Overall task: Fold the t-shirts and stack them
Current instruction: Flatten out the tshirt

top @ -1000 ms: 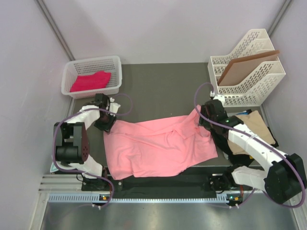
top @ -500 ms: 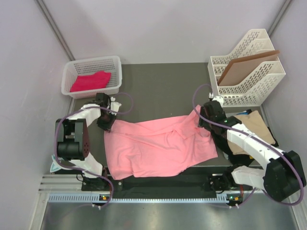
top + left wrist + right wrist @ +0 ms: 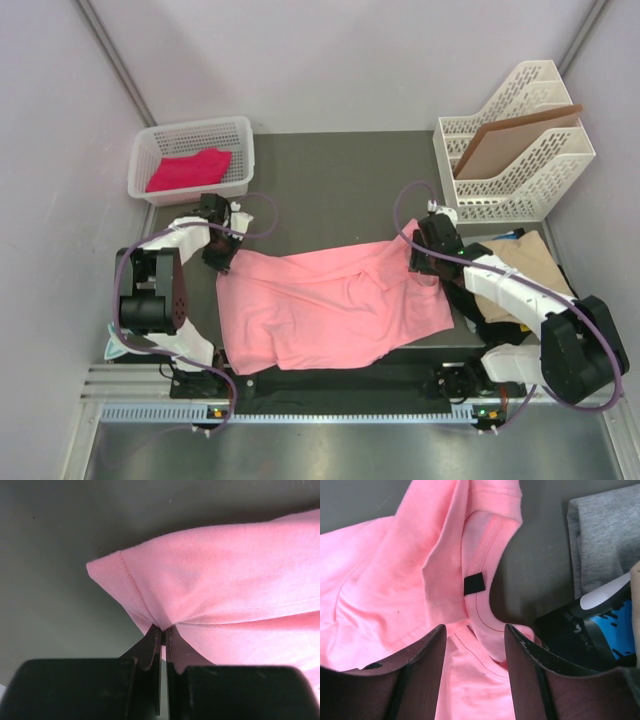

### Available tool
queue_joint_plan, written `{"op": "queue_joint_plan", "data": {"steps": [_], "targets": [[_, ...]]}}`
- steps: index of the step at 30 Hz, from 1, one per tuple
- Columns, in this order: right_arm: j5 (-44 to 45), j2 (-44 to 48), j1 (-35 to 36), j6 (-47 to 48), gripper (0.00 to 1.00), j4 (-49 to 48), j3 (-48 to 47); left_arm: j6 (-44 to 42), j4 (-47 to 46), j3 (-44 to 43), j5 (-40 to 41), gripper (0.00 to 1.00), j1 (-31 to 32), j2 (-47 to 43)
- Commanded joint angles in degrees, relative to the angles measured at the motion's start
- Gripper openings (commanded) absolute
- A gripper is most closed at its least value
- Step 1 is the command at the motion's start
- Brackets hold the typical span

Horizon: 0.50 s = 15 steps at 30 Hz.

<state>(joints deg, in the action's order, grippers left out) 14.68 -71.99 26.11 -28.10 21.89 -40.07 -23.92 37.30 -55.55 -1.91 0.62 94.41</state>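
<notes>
The left gripper (image 3: 161,634) is pinched tight on a hemmed corner of the salmon pink t-shirt (image 3: 225,590), which spreads away in front of it, while the right gripper (image 3: 474,630) holds its fingers wide apart right over that shirt's collar (image 3: 482,605), with the black tag (image 3: 474,584) just ahead.

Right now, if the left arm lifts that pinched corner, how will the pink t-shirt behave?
Probably floppy: the pink t-shirt lies rumpled and creased, so it should drape and trail. The left gripper pinches only a small hem fold, which could slip under that drag.
</notes>
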Motion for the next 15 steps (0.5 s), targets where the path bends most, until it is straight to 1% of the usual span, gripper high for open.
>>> {"op": "queue_joint_plan", "data": {"steps": [1, 4, 8, 15], "targets": [[-2.10, 0.09, 0.26, 0.15, 0.50, -3.08, -2.20, -0.16, -2.32, -0.17, -0.63, 0.01, -0.27, -0.46], [-4.30, -1.57, 1.13, 1.11, 0.53, -4.40, -2.90, -0.07, -2.23, -0.17, -0.73, 0.00, -0.27, -0.46], [-4.66, -4.99, 3.51, 3.04, 0.62, -5.72, -4.31, 0.02, -2.14, -0.26, -0.90, 0.00, -0.18, -0.46], [-1.15, -10.01, 5.27, 5.24, 0.63, -6.16, -6.33, -0.07, -2.23, 0.09, -1.08, 0.00, -0.27, -0.46]]}}
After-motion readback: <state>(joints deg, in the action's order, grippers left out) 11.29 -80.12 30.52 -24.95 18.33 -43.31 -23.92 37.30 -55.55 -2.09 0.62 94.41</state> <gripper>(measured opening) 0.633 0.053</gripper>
